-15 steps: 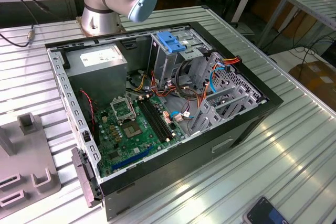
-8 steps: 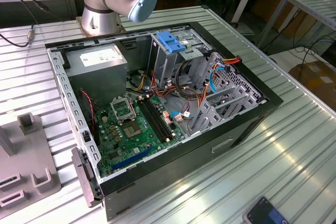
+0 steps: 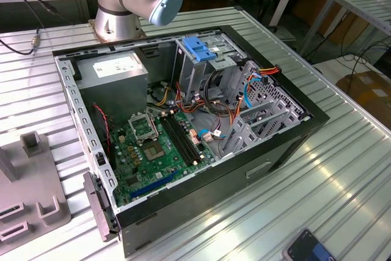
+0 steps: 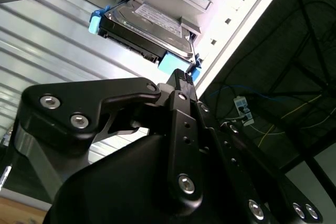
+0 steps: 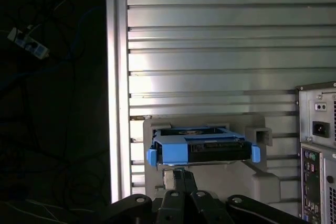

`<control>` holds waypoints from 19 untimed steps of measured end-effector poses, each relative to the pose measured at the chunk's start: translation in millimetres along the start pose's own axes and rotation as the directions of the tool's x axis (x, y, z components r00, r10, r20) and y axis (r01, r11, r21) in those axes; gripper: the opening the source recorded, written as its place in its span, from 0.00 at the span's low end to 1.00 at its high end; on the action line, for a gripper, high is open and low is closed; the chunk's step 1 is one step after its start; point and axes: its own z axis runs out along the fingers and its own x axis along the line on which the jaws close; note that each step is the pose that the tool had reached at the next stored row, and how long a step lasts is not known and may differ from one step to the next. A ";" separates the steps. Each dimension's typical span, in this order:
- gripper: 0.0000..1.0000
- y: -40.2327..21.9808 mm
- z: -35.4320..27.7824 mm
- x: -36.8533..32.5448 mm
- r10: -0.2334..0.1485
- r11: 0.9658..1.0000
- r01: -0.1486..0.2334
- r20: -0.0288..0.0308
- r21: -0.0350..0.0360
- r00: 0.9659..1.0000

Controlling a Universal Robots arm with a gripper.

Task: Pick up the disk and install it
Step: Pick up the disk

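Blue rails frame the disk (image 5: 218, 150), seated in a grey holder (image 5: 265, 184) on the counter (image 5: 210, 51). The tool (image 5: 178, 174) hangs near it, pressed together and empty.

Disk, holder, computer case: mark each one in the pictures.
disk (image 4: 152, 22), second wrist view, on its white label.
holder (image 5: 262, 184), first wrist view, on its bare grey base.
computer case (image 3: 195, 206), exterior view, on its black side wall.
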 end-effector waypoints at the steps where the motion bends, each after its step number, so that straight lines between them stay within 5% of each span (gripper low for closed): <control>1: 0.10 0.0 0.0 0.0 -0.007 1.000 0.007 0.000 0.000 1.000; 12: 0.10 0.0 0.0 0.0 -0.086 0.996 0.086 0.000 -0.002 0.996; 19: 0.10 0.0 0.0 0.0 -0.148 0.989 0.148 0.000 -0.004 0.989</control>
